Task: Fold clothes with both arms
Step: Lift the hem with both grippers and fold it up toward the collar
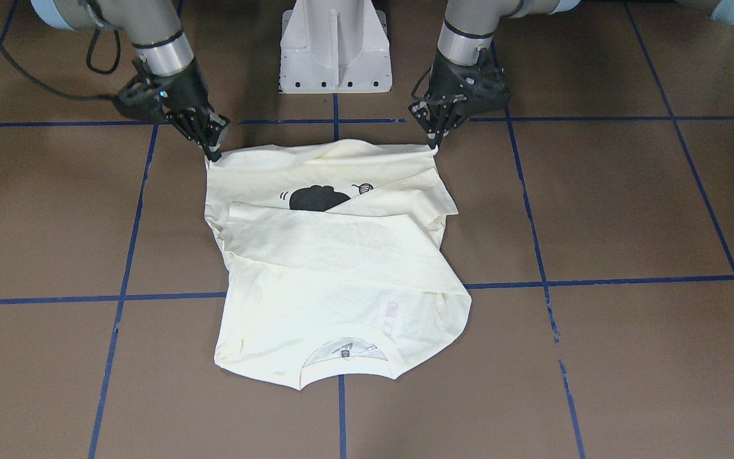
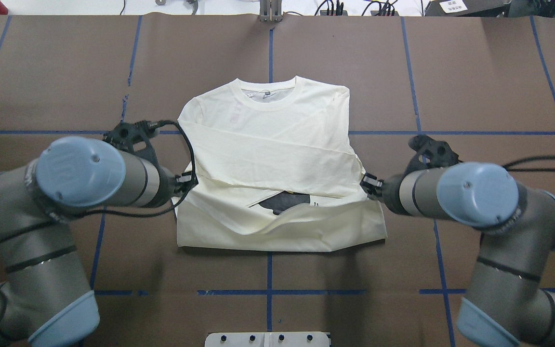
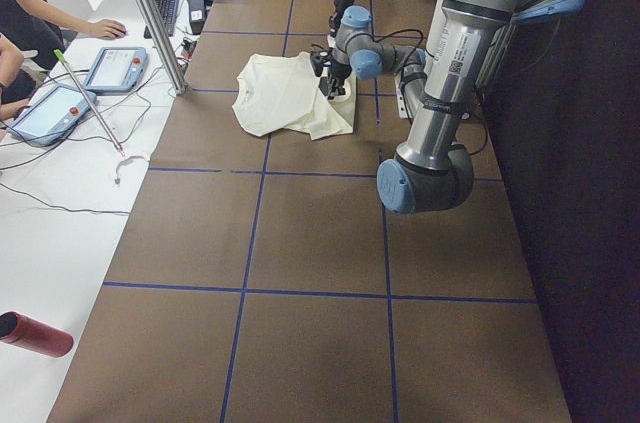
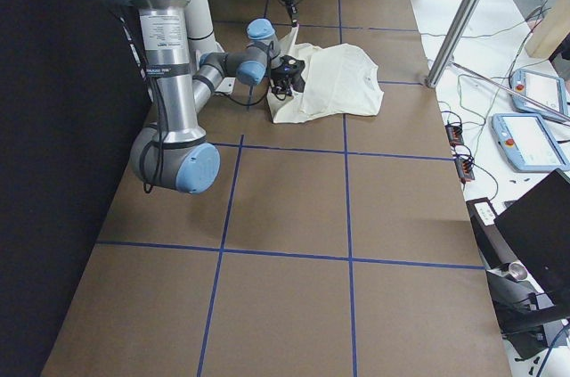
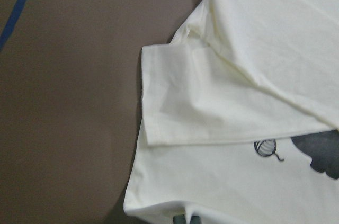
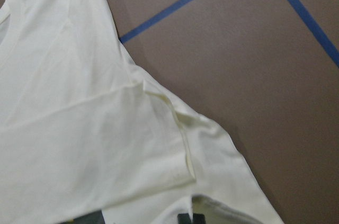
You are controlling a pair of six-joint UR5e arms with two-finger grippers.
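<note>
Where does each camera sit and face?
Front-facing: across table, facing robot; left gripper, right gripper pinch T-shirt's corners.
Overhead: behind robot, looking forward, down; left arm, right arm.
Exterior left: table's left end; left arm near.
Exterior right: right end; right arm near.
Left wrist: down on T-shirt edge; fingertips peek.
Right wrist: same, opposite edge.
Shared: front-facing, overhead both show cat print.

My brown table carries a blue tape grid. White pedestal at my base. On the white side bench: red bottle, two tablets.
</note>
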